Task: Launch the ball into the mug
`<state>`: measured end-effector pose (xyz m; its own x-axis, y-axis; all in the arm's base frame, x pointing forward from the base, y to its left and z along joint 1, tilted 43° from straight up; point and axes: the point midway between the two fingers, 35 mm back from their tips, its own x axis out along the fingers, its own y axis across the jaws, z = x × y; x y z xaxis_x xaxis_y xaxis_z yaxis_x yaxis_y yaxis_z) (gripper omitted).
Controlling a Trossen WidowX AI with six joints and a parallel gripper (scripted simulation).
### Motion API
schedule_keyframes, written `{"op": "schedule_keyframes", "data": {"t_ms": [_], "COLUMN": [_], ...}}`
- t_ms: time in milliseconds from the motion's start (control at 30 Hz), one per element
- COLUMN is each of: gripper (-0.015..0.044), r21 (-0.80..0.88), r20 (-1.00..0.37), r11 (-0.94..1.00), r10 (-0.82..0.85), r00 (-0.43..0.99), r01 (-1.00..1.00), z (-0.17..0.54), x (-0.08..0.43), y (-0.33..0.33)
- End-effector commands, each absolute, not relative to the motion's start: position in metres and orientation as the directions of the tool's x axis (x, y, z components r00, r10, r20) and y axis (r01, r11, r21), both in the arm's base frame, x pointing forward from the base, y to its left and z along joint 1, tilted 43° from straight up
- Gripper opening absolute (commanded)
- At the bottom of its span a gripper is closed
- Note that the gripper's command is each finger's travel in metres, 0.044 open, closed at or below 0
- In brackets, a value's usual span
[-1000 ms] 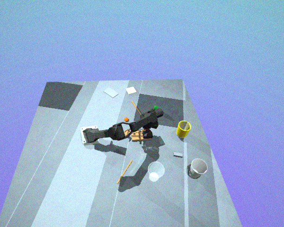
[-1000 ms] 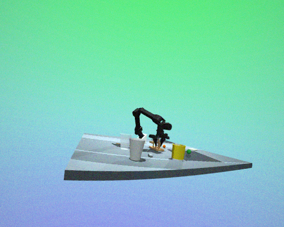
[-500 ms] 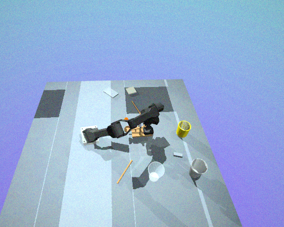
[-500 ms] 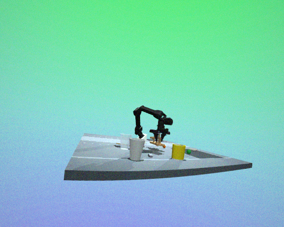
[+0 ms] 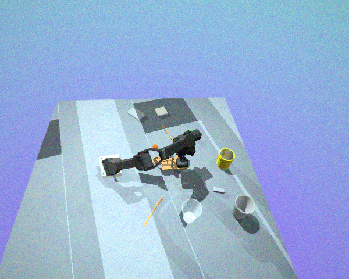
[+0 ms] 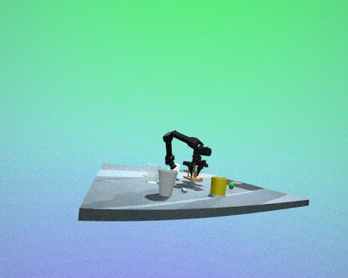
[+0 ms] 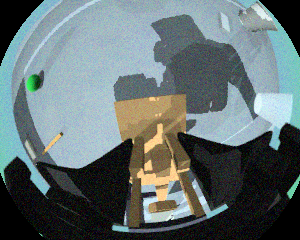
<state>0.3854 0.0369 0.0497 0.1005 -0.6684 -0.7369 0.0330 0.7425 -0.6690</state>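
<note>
The wooden catapult (image 5: 166, 167) (image 7: 129, 117) stands upright below the arm. My gripper (image 6: 194, 174) (image 7: 154, 139) points down and is shut on the catapult's upright frame, one finger on each side. Its fingertips are hidden in the top view. An orange ball (image 5: 155, 146) (image 6: 200, 178) lies on the table beside the catapult. A green ball (image 6: 231, 185) (image 7: 33, 82) lies farther off, mostly hidden by the arm in the top view. The yellow mug (image 5: 224, 163) (image 6: 218, 186) stands upright beyond the catapult, away from the arm's base. I see no ball in the catapult's cup.
A clear cup (image 5: 195, 207) (image 7: 276, 108) and a pale grey cup (image 5: 238, 211) (image 6: 167, 183) stand to one side. A small grey block (image 5: 218, 190) lies near them. One orange stick (image 5: 153, 211) lies near the clear cup, another (image 5: 167, 132) past the arm, near a pale tile (image 5: 160, 111).
</note>
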Motion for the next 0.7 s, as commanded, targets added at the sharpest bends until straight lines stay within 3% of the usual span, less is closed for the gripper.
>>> {"op": "schedule_keyframes", "data": {"t_ms": [0, 667], "gripper": [0.0000, 0.0000], "r21": [-0.670, -0.669], "r20": [-0.736, -0.737], "r11": [0.742, 0.742], "r10": [-0.668, -0.669], "r00": [0.109, 0.101], "r01": [0.023, 0.032], "z": [0.045, 0.032], "x": [0.386, 0.388], "y": [0.036, 0.021]}}
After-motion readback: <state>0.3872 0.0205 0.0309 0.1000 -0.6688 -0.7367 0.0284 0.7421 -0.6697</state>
